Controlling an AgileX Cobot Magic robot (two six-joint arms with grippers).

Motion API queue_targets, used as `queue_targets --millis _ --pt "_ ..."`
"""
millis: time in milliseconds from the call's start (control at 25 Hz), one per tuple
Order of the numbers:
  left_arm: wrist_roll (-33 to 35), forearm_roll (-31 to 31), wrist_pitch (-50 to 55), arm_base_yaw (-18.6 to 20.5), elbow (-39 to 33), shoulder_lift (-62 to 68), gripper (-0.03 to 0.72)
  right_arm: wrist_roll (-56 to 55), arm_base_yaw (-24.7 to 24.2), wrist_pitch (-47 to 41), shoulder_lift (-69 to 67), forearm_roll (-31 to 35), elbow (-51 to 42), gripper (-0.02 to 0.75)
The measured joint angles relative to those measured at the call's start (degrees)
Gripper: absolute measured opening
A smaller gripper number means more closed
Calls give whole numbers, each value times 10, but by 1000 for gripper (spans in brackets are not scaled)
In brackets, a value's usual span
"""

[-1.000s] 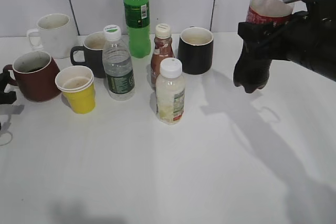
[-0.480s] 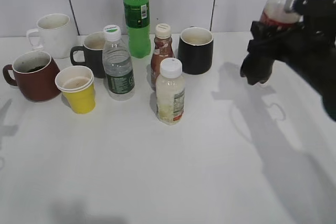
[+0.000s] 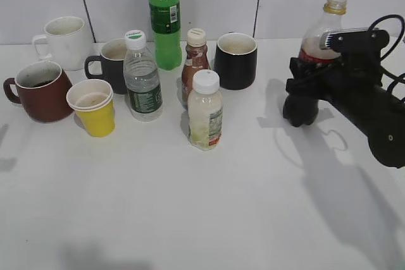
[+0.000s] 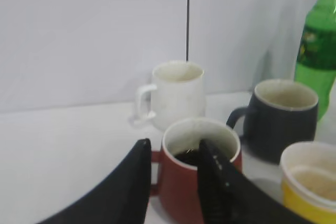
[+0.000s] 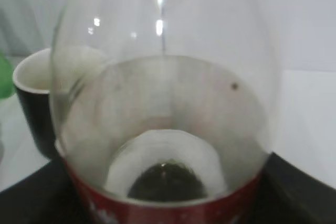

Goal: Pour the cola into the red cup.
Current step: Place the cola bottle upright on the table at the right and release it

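We hold the tall clear plastic cola bottle with the red label and tan neck ring (image 3: pixel 321 36) upright in our right hand (image 3: pixel 310 86), clamped around its lower body — upright so that nothing spills. It stands far to the right of the wide dark red-brown ceramic mug with the side handle (image 3: pixel 39 91), with the whole cluster of cups and bottles between them; whether its base rests on the white table (image 3: pixel 209 207) we cannot tell, since the hand hides it. Through the right wrist view the clear upper wall shows little liquid, only a dark pool low down behind the red label.

The mug sits at the far left of the table, just left of the yellow paper cup (image 3: pixel 93 107), its handle pointing away from that cup. A dark pool already lies inside it, so we judge the pour done or nearly so.

Our left hand (image 4: pixel 173 182) hangs just in front of the mug, its black fingers (image 4: pixel 212 174) parted and gripping nothing.
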State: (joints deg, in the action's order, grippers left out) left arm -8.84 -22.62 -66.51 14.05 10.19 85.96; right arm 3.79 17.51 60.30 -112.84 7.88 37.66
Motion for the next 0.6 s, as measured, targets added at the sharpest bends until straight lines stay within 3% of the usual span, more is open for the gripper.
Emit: queue_targets --millis 280,600 --pt "-21 -27 24 0 0 -41 239 0 -1 0 -1 -24 0 484" --pt "-21 -26 71 -1 0 -79 239 12 -1 0 2 -24 0 575"
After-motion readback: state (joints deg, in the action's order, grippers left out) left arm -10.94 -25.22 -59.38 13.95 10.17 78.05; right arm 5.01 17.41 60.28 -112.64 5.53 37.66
